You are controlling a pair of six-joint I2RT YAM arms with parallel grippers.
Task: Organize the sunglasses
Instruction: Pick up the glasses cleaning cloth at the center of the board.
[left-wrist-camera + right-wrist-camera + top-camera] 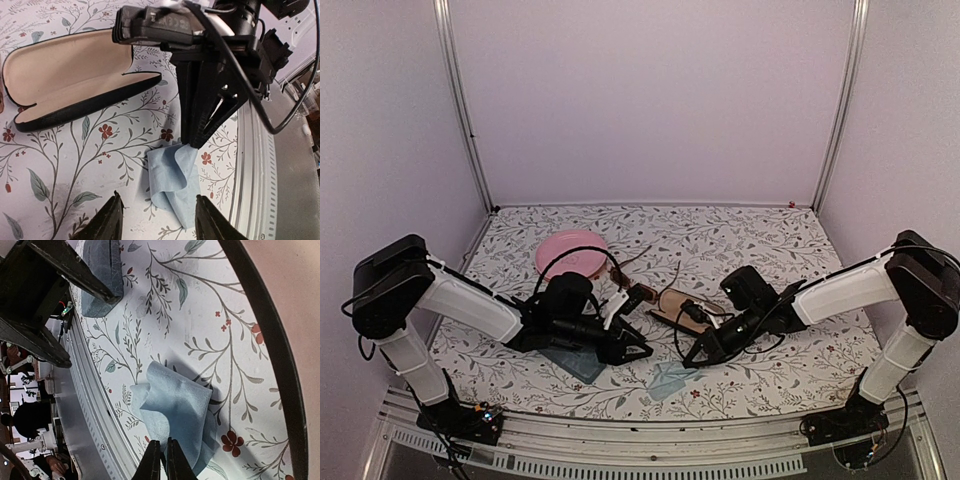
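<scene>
Lettering (169,21) on right gripper (192,142), pinching blue cloth (172,175), unreadable.

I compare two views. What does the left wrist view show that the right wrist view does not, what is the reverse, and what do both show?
Only the left wrist view shows the whole open black case with its beige lining; the right wrist view catches only part of its rim and lining. Only the right wrist view shows the grey-blue case near the table edge. Both show the blue cloth, the right gripper pinching it, and the floral table cover.
</scene>
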